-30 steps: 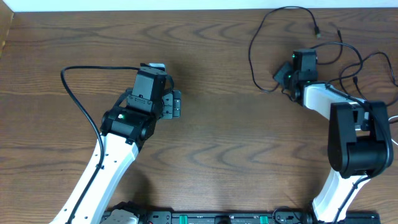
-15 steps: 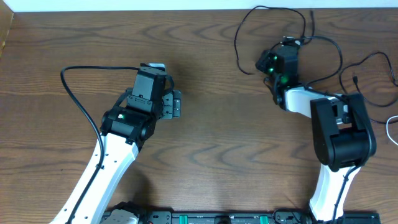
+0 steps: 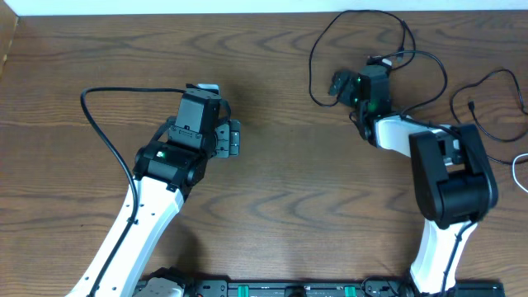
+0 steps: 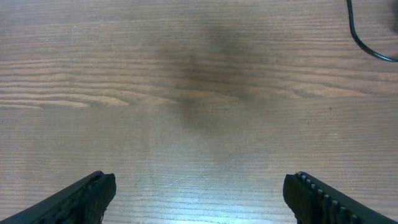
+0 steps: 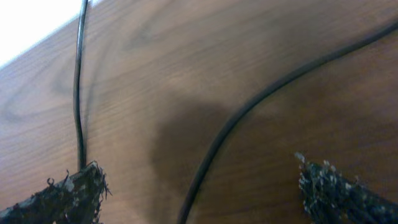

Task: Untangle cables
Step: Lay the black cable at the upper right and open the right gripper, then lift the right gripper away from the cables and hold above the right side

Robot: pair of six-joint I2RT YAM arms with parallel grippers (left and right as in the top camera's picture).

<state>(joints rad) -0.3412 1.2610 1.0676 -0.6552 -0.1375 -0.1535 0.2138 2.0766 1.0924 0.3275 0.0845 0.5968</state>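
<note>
A thin black cable [image 3: 315, 49] loops across the far right of the wooden table, with a second black cable [image 3: 487, 78] further right and a bit of white cable [image 3: 521, 161] at the right edge. My right gripper [image 3: 338, 84] hovers over the first loop, open. In the right wrist view its fingertips [image 5: 81, 186] stand wide apart, the black cable [image 5: 249, 112] lies on the wood between them, and another strand [image 5: 78, 93] runs past the left finger. My left gripper [image 3: 234, 139] stands open at centre left over bare wood [image 4: 199, 193], holding nothing. A black cable curve [image 4: 360, 37] crosses that view's top right corner.
The left arm's thick black cable [image 3: 99, 124] arcs out to the left of it. The table's back edge [image 3: 247, 8] meets a white surface. A black rail [image 3: 289, 289] runs along the front edge between the two arm bases.
The right gripper has travelled up and to the left, dragging the black cable loop along, and has then opened and let it go. The left arm has not moved.
</note>
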